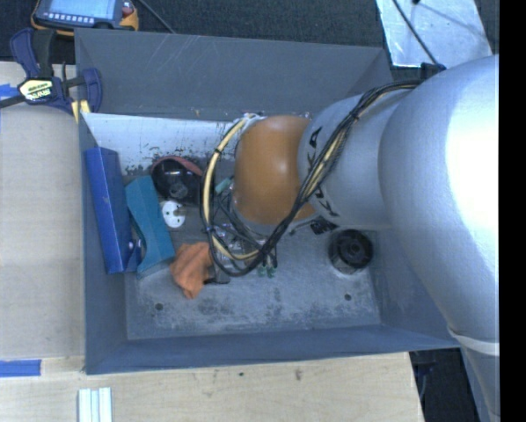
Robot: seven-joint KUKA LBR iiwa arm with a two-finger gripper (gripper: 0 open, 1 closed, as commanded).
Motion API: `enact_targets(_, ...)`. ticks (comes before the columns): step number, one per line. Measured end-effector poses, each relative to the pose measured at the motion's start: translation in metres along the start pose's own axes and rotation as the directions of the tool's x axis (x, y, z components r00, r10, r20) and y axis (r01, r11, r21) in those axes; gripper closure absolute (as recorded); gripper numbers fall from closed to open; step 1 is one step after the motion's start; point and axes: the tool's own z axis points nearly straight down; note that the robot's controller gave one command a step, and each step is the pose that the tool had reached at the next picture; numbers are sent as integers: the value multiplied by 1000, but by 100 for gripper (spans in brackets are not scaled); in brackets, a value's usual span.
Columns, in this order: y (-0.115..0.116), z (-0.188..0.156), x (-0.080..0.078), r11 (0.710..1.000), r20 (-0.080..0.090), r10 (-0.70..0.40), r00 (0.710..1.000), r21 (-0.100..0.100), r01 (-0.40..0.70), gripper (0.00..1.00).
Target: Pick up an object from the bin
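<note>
The tool (230, 255) sits low at frame centre, just beside the orange lump (189, 271). Whether it is apart or together I cannot tell. It should centre over the lump, clear of the teal block (149, 222).

The orange-covered wrist (267, 170) hangs over the middle of the bin (245, 328), its gripper (232, 251) just beside a crumpled orange cloth (191, 269) at seven o'clock. A blue board (105, 209) and teal block (150, 222) lie at nine, a black round cap (351, 249) at three.
</note>
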Motion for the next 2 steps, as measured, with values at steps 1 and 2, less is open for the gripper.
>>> enact_targets(1, 8, 0, -40, 1000, -1, 13, 1000, 0, -13, 100)
enact_targets(2, 10, -8, -52, 1000, 2, 16, 1000, 1, -16, 100)
